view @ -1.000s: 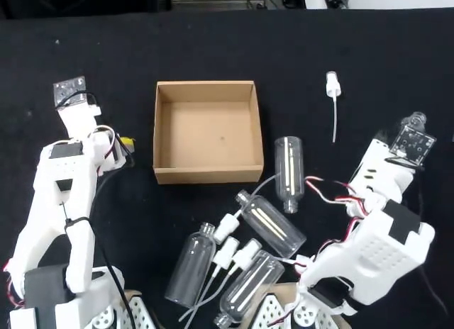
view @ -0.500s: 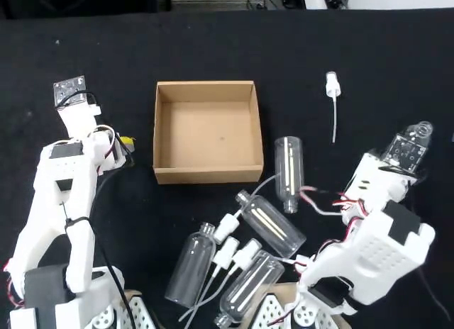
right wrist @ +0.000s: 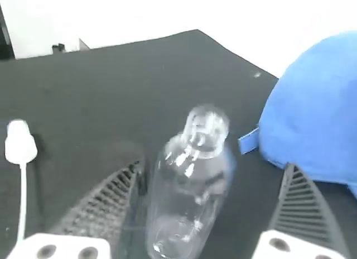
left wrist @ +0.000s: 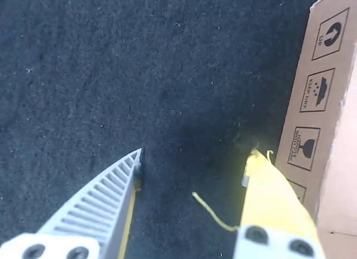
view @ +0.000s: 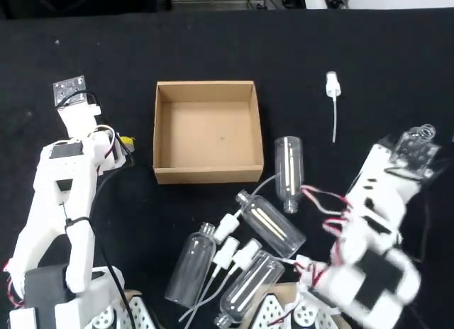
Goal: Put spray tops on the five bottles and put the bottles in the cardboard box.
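Right gripper [right wrist: 212,169] spread wide round a bare-necked bottle [right wrist: 189,186]: the bottle leans on one finger with a plain gap to the other, so nothing is clamped. It is neck up at the table's right side, well apart from the box [view: 206,174]. Lone top [right wrist: 19,142] lies near on the cloth [view: 213,45], tube trailing back toward the arms. Left gripper [left wrist: 195,156] open about as wide, empty, low over the cloth just beside the box's outer wall. Step in hand, by my reading — secure this bottle for capping. Best to close square on the body below the shoulder, keeping it upright and the neck free; clear plastic likely slips or tips if pinched off-centre. Four more bottles [view: 273,222] lie heaped in front of the box, tops [view: 227,251] and tubes tangled among them — count of tops there uncertain. Bottle's base is cut off in the wrist view and its body is hidden under the wrist from above: standing or lifted, cannot tell. Blue thing [right wrist: 312,130] beside it, cut off, unidentified.
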Available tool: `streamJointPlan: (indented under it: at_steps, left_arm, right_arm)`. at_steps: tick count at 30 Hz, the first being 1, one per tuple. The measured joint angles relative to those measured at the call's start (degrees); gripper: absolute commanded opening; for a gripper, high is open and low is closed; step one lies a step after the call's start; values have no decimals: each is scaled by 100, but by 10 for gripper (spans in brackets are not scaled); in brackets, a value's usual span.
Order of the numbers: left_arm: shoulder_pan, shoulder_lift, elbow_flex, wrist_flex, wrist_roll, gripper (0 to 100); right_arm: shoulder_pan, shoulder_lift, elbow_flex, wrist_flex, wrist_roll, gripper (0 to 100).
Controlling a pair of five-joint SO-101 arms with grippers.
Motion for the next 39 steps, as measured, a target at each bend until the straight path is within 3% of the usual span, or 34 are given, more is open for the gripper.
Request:
streamJointPlan:
  at_steps: [5,8,11,15,26,36,39]
  left_arm:
    - [0,0,0,0,0,270]
    - [0,0,0,0,0,270]
    - [0,0,0,0,0,270]
    - [0,0,0,0,0,270]
    - [0,0,0,0,0,270]
    - [0,0,0,0,0,270]
    - [0,0,0,0,0,270]
  right_arm:
    - [132,-1969,-1178,3297,0,331]
    - [70,-2681,-2286,5292,0,276]
    - [-193,-2760,-3297,6277,0,204]
    - [-747,-2514,-4571,6971,0,202]
    - [-1890,1538,-8360,9503,0,202]
    - [-2426,6066,-13495,11578,457,203]
    - [-2453,7288,-14963,11851,484,248]
